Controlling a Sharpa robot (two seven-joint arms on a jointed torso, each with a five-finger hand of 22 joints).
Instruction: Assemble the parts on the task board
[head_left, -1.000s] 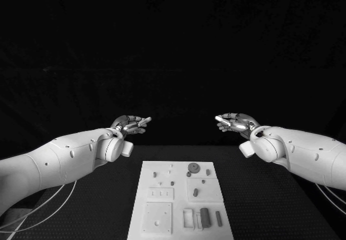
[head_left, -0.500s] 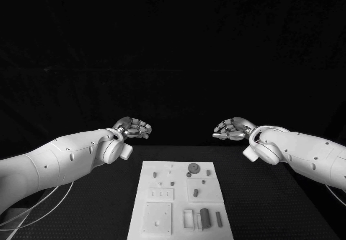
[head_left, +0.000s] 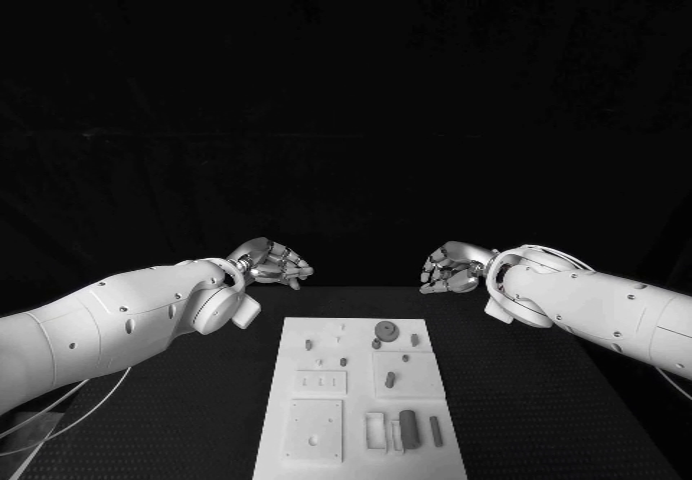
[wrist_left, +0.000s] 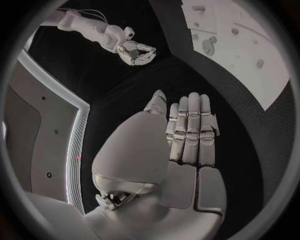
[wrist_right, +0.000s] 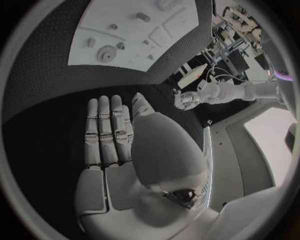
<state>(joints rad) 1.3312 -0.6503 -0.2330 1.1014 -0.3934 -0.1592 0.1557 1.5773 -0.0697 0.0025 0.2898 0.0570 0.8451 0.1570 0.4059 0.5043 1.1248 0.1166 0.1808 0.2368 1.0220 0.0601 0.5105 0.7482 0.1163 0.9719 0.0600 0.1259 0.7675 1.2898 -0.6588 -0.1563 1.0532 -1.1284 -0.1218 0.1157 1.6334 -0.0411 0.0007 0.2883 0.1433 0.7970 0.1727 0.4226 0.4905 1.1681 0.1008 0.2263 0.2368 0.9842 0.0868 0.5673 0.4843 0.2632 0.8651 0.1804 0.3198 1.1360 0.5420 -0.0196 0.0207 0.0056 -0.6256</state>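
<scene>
- Right now I see the black table (head_left: 173, 420) stretching under both arms, with the white task board (head_left: 353, 400) lying in its middle, long side running away from me.
- My left arm (head_left: 116, 325) comes in from one side and my right arm (head_left: 606, 305) from the other; both are raised above the far end of the table, well apart from the board.
- My left hand (head_left: 271, 262) hangs in the air beyond the board's far edge. From its own wrist camera the left hand's fingers (wrist_left: 190, 130) lie side by side, partly bent toward the thumb, with nothing in them.
- My right hand (head_left: 450, 270) mirrors it on the other side, also off the board. The right hand's fingers (wrist_right: 109, 130) are together and curled toward the thumb too, holding nothing.
- On the board, the parts sit untouched: a round gear-like piece (head_left: 388, 331) near the far end, a dark long block (head_left: 408, 431) in the near right corner beside a slimmer bar (head_left: 436, 431), and a small peg (head_left: 391, 383) mid-board.
- My judgement: no assembly step has begun; this is the approach stage, and no part is picked yet.
- Next I would need to lower one hand toward a loose part, spread the fingers around it, and pinch it cleanly. Which part comes first I cannot tell.
</scene>
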